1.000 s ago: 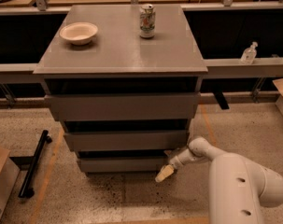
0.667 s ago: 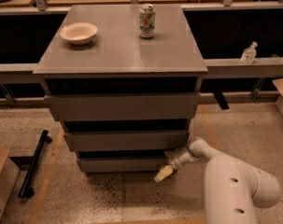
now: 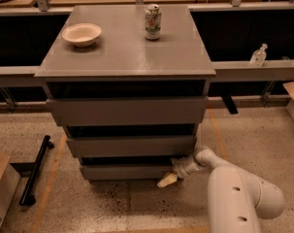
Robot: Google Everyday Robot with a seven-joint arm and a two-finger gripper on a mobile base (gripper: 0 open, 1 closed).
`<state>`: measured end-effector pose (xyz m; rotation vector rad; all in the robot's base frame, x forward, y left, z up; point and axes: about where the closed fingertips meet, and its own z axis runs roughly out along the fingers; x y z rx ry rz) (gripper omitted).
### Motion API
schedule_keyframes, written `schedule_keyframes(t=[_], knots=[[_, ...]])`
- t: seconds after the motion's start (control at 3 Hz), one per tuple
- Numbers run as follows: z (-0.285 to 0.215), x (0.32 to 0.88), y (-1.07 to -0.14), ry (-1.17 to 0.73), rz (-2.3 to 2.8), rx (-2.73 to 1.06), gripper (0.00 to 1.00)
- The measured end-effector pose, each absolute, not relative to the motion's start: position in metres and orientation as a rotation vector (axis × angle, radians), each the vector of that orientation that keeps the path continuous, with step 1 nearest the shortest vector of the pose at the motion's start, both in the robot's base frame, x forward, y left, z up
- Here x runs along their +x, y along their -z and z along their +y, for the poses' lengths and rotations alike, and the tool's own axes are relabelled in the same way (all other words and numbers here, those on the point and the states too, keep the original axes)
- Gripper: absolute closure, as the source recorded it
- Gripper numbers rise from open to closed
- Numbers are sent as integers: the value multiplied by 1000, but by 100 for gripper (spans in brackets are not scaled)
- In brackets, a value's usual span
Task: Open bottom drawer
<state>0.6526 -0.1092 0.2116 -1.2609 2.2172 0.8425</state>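
Observation:
The bottom drawer point(image 3: 127, 172) is the lowest and narrowest of three plain grey fronts in the cabinet, just above the floor. A dark gap shows above its front panel. My gripper point(image 3: 170, 177) is at the drawer's right end, at its lower right corner, reaching in from the white arm point(image 3: 234, 193) at the lower right. One pale fingertip point(image 3: 166, 180) points down and left in front of the drawer's bottom edge.
The middle drawer point(image 3: 132, 145) and top drawer point(image 3: 127, 111) sit above. On the cabinet top point(image 3: 122, 52) stand a white bowl point(image 3: 81, 34) and a can point(image 3: 153, 22). A black bar point(image 3: 36, 170) and a box corner point(image 3: 1, 188) lie on the floor at left.
The arm's white body has shifted slightly left and down in the picture. The gripper stays at the bottom drawer's right end; the drawer front looks unmoved.

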Motion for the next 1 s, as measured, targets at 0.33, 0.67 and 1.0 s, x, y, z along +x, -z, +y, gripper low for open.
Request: schedule_keyframes(t=[0.33,0.67,1.0], knots=[[-109,653,-216,-842,2217,-1261,41],[-109,653,-221,-842,2217,-1261,64],[-109,653,-221,-842,2217,-1260,63]])
